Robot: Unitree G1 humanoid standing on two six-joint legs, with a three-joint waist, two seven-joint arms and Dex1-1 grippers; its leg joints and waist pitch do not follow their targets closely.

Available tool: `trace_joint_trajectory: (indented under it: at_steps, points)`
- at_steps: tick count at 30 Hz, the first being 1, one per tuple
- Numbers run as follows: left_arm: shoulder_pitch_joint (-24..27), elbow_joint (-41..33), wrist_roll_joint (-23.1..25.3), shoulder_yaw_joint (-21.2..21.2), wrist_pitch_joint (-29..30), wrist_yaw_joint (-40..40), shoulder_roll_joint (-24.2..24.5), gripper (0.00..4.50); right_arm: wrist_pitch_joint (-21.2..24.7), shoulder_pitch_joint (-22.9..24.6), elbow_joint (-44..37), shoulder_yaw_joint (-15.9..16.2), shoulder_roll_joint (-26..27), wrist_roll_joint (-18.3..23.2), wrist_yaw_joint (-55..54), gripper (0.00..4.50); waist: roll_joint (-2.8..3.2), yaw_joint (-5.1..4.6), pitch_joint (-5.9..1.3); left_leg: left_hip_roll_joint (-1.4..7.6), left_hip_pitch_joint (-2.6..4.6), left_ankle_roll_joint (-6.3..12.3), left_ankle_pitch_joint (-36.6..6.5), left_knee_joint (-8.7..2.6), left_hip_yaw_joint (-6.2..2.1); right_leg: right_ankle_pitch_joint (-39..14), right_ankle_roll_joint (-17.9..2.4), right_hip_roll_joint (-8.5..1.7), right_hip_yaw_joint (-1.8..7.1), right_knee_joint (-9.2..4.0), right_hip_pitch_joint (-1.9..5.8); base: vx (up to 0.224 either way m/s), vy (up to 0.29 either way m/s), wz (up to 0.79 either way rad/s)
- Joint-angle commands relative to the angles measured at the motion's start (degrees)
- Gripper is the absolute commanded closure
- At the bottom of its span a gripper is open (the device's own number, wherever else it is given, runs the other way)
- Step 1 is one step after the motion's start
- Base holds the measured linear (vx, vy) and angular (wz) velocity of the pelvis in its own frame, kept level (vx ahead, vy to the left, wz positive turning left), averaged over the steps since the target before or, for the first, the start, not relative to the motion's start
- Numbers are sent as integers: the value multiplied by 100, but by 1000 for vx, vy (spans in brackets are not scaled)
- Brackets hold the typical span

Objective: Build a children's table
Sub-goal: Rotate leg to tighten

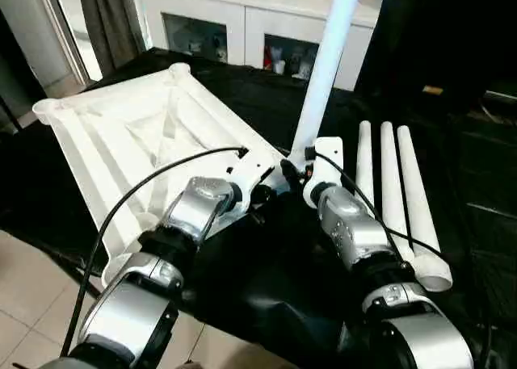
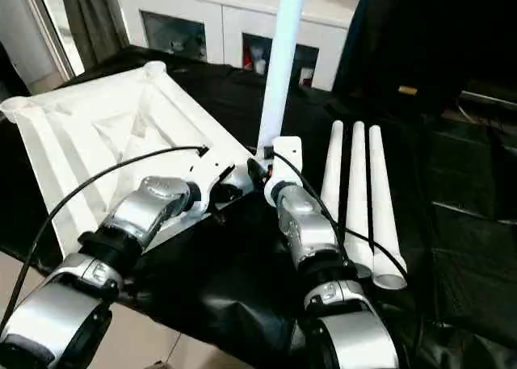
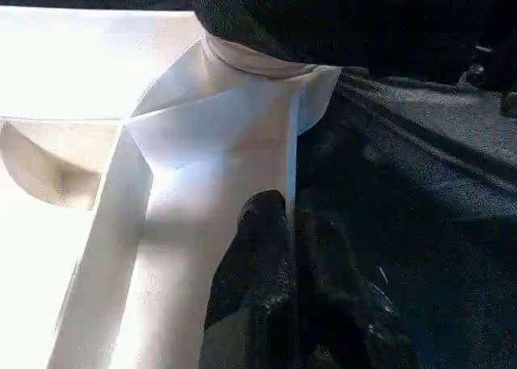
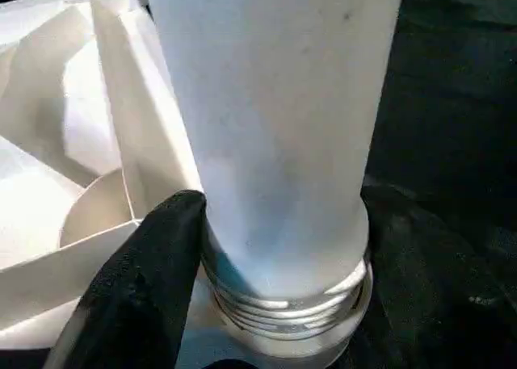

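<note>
My right gripper [image 4: 266, 248] clamps the light, stiff, slippery leg [image 1: 325, 70] low beside the tabletop [image 1: 121, 135] socket; left gripper [image 3: 283, 264] together.

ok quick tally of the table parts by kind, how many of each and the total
tabletop: 1, upside down on the black cloth
leg standing upright at the tabletop's near corner: 1
loose legs lying side by side on the cloth: 3
total: 5 parts

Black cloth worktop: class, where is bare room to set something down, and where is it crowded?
Bare black cloth lies between the white ribbed plastic tabletop and the three white tubular legs lying side by side. It is crowded at the near corner socket, around the upright white leg.
</note>
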Motion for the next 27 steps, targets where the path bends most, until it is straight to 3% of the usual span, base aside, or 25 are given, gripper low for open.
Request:
trace_joint_trajectory:
  at_steps: [1,4,11,14,19,21,27]
  points:
    - [-71,140,19,37,-56,203,-90,450,199,147,400,94,209,103,137,97,52,25,-291,252,5,43,-1406,-471,-122,-1828,-986,-524,293,-543,228,0,0,0]
    - [-82,180,34,27,-100,149,-79,450,86,113,374,80,190,81,225,58,48,24,-304,260,-2,82,-1298,-466,-117,-1650,-1041,-524,294,-526,227,0,0,0]
    - [-54,182,64,-32,-234,-92,7,450,-99,82,120,-7,2,143,630,16,43,32,-299,264,-3,132,-1317,-472,-113,-1774,-1041,-538,296,-550,226,0,0,0]
    - [-22,147,73,-60,-242,-174,53,450,-91,140,-99,2,-93,168,786,3,34,50,-311,273,-6,194,-1193,-472,-109,-1573,-1048,-535,300,-534,239,0,0,0]
    - [216,-172,36,-214,-506,-838,351,450,214,605,-1157,587,-763,-127,1731,3,14,122,-334,259,-42,372,-637,-429,-94,-957,-1087,-518,286,-472,297,0,0,0]
    - [346,-321,2,-258,-689,-1197,545,450,333,804,-1560,801,-1123,-209,2249,3,20,139,-349,256,-58,469,-393,-403,-84,-426,-1193,-513,289,-413,308,0,0,0]
    - [631,-754,-112,-379,-983,-2084,1034,450,621,1216,-2547,1114,-1889,14,3443,3,38,153,-347,295,-19,528,-498,-409,-86,-174,-1349,-509,279,-379,315,0,0,0]
